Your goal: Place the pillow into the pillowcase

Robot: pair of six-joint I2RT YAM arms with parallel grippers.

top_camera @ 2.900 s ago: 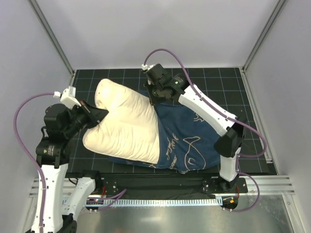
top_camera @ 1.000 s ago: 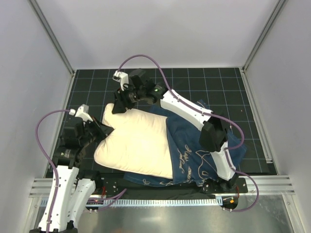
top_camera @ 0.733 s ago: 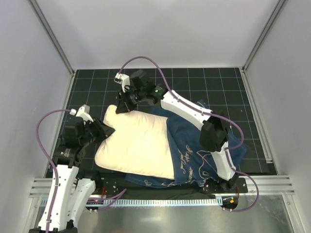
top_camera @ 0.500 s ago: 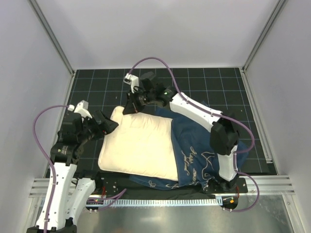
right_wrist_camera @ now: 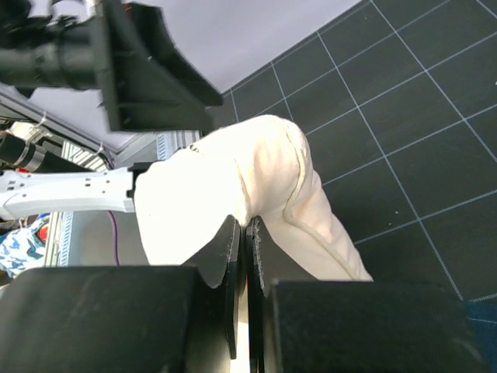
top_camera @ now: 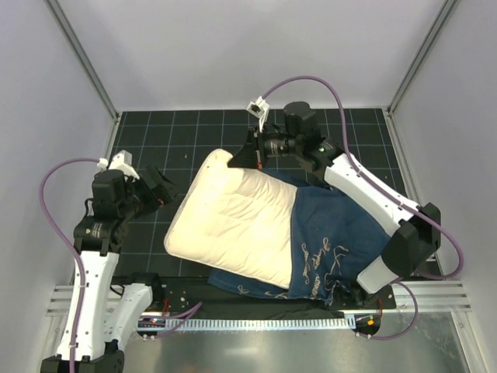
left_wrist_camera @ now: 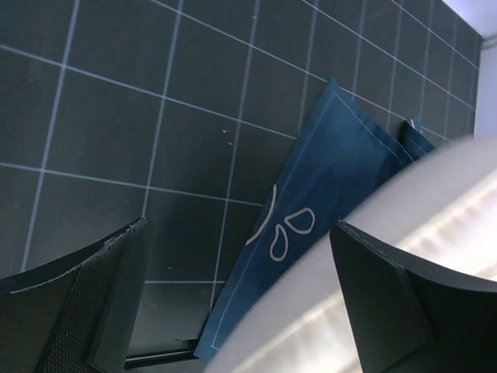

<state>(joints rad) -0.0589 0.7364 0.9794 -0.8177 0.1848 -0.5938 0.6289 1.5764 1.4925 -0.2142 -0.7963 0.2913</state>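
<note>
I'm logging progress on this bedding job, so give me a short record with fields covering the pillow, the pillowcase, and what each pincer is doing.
pillow: cream-white, far end held up off the black grid mat; right end inside the case, most of it outside
pillowcase: navy with white line drawings; covers the pillow's right end, and a layer shows under its near edge
left pincer: open, beside the pillow's left edge, holding nothing
right pincer: shut on the pillow's far corner
task state: pillow only partly inserted
</note>
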